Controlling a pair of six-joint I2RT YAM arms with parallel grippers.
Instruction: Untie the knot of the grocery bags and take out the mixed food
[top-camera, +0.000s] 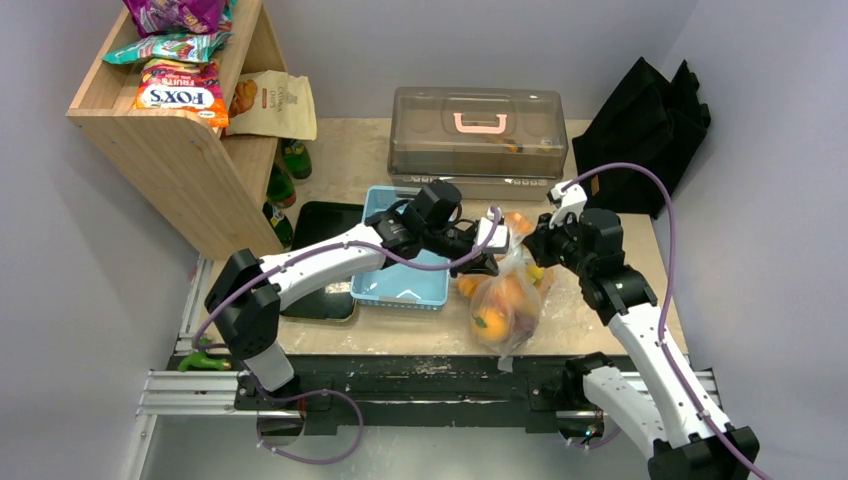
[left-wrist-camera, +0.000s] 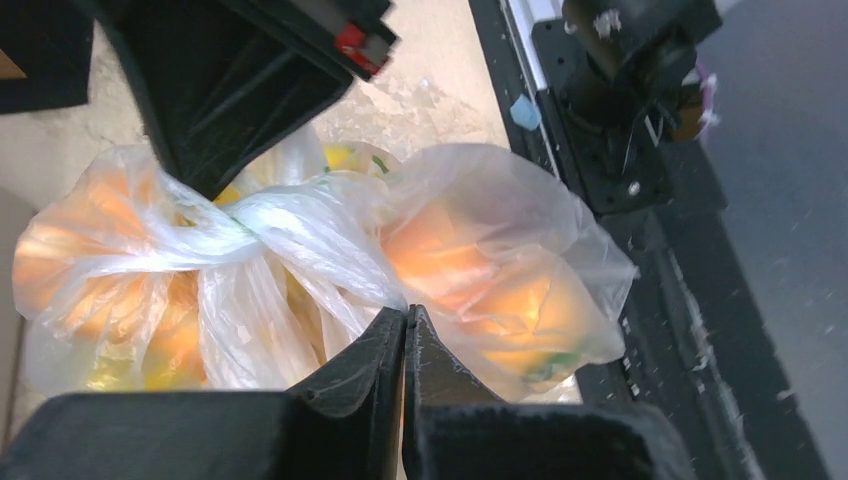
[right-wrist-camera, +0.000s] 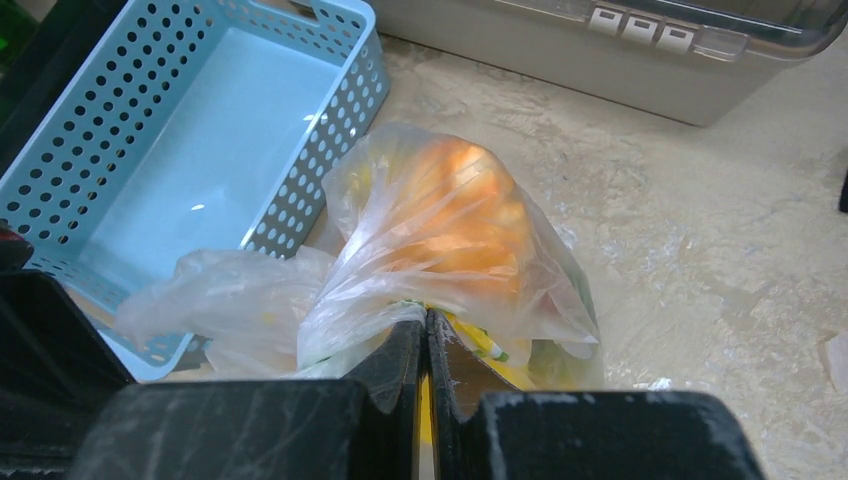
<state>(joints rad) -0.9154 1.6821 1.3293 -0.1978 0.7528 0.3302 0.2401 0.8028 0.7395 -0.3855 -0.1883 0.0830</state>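
Left gripper (top-camera: 492, 252): jaws fully closed, tips pressed into the film of the grocery bag (top-camera: 508, 295) just beside the knot (left-wrist-camera: 250, 228). Can't tell whether any film is caught between them.

Right gripper (top-camera: 535, 245): jaws closed too. In its wrist view bunched film runs into the fingertips (right-wrist-camera: 400, 335), so it pinches the bag's neck from the other side.

The knot is tied, a whitish twisted bunch sitting between the two grippers.

The bag is near the counter's (top-camera: 345, 165) front edge, right of centre, with its top pulled up toward the grippers. The mixed food (top-camera: 490, 322) is all inside: orange and yellow fruit shows through the film, but single items are hard to make out.

A blue perforated basket (top-camera: 400, 285) is just left of the bag, with a black tray (top-camera: 325, 220) on its far side. A grey lidded box with a pink handle (top-camera: 478, 135) sits along the back edge. A black fabric bag (top-camera: 650, 130) is at the back right corner and a wooden shelf (top-camera: 170, 160) with snack packs at the back left.
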